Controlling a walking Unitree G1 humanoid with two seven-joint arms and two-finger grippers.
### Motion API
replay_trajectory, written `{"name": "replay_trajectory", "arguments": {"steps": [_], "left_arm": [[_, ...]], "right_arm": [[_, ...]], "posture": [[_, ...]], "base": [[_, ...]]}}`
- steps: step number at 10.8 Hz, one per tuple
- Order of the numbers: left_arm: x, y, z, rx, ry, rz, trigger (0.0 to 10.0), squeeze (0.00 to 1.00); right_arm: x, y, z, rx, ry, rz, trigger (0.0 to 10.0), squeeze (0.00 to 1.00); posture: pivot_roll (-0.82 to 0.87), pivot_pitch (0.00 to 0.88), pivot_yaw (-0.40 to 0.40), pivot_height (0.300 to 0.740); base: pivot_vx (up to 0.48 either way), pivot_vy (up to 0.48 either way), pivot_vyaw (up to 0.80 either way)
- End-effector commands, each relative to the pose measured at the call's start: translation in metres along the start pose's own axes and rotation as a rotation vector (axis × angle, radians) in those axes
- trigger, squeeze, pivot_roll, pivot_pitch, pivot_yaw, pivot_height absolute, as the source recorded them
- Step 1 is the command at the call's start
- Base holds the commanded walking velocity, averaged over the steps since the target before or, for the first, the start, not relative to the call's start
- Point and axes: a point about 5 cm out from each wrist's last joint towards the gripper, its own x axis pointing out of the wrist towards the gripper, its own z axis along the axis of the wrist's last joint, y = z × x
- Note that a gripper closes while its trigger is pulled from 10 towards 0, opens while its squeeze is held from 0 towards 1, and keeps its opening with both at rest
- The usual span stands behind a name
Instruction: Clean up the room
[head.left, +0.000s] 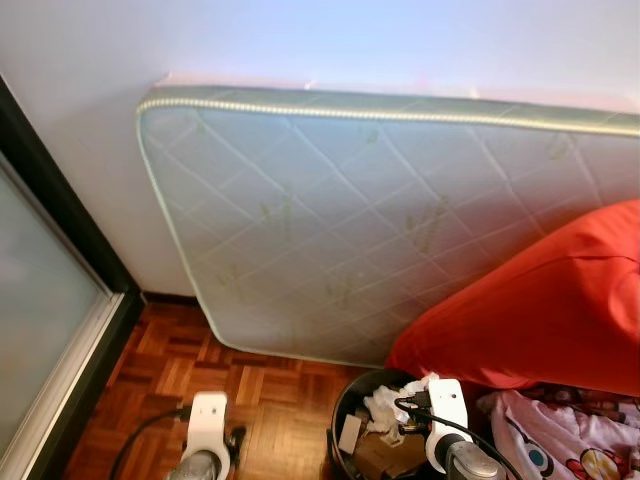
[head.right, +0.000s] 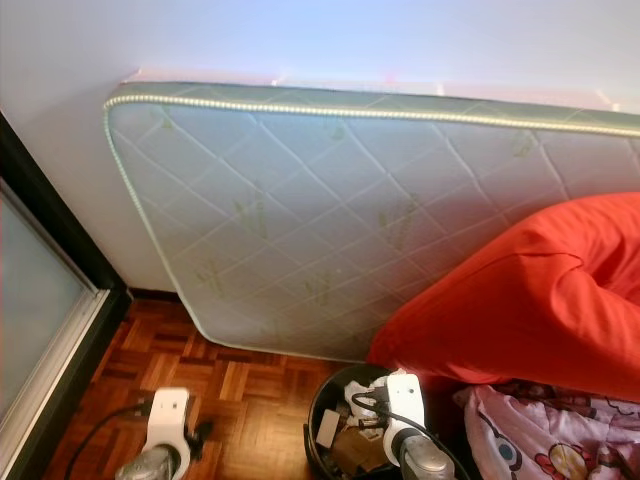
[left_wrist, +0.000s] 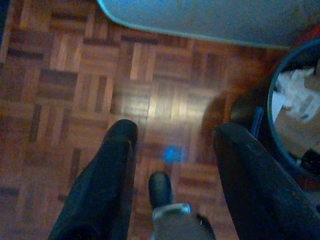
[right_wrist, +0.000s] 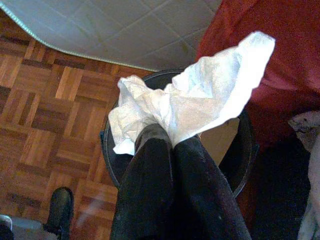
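Observation:
My right gripper (right_wrist: 170, 142) is shut on a crumpled white tissue (right_wrist: 195, 100) and holds it just above the black trash bin (right_wrist: 247, 160). In the eye views the bin (head.left: 345, 400) stands on the floor in front of me with paper and cardboard inside, and the right wrist (head.left: 445, 415) hangs over it. My left gripper (left_wrist: 172, 137) is open over bare parquet to the left of the bin (left_wrist: 280, 85), with nothing between its fingers (left_wrist: 117, 150).
A quilted mattress (head.left: 380, 220) leans on the white wall. A red pillow (head.left: 540, 300) and a patterned pink cloth (head.left: 570, 440) lie right of the bin. A dark-framed glass door (head.left: 50, 290) runs along the left. Parquet floor (head.left: 260, 390) lies open between door and bin.

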Motion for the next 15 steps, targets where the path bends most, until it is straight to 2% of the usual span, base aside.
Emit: {"name": "replay_trajectory", "arguments": {"steps": [1, 4, 5, 9, 11, 15], "left_arm": [[0.002, -0.003, 0.007, -0.02, -0.036, 0.0, 10.0, 0.0], [0.01, -0.013, 0.045, -0.035, -0.174, -0.012, 10.0, 0.0], [0.01, -0.015, 0.049, -0.038, -0.194, -0.021, 10.0, 0.0], [0.009, -0.012, 0.046, -0.032, -0.191, -0.023, 10.0, 0.0], [0.008, -0.004, 0.043, -0.013, -0.177, -0.016, 10.0, 0.0], [0.008, -0.003, 0.043, -0.001, -0.166, -0.03, 10.0, 0.0]], "right_arm": [[0.0, -0.003, 0.004, -0.012, -0.018, -0.006, 10.0, 0.0], [0.001, -0.015, 0.015, -0.029, -0.033, -0.03, 10.0, 0.0], [0.001, -0.021, 0.018, -0.016, -0.039, -0.066, 10.0, 0.0], [0.002, -0.02, 0.018, 0.046, -0.034, -0.107, 10.0, 0.0], [0.0, -0.023, 0.013, 0.09, -0.033, -0.153, 10.0, 0.0], [0.0, -0.023, 0.014, 0.1, -0.045, -0.179, 10.0, 0.0]], "posture": [[0.09, 0.141, -0.046, 0.74], [0.1, 0.171, -0.056, 0.74], [0.1, 0.177, -0.056, 0.74], [0.1, 0.18, -0.044, 0.74], [0.11, 0.175, -0.025, 0.74], [0.12, 0.173, -0.018, 0.74]], "base": [[0.0, 0.0, 0.0], [0.0, 0.0, 0.0], [0.0, 0.0, 0.0], [0.0, 0.0, 0.0], [0.0, 0.0, 0.0], [0.0, 0.0, 0.0]]}}
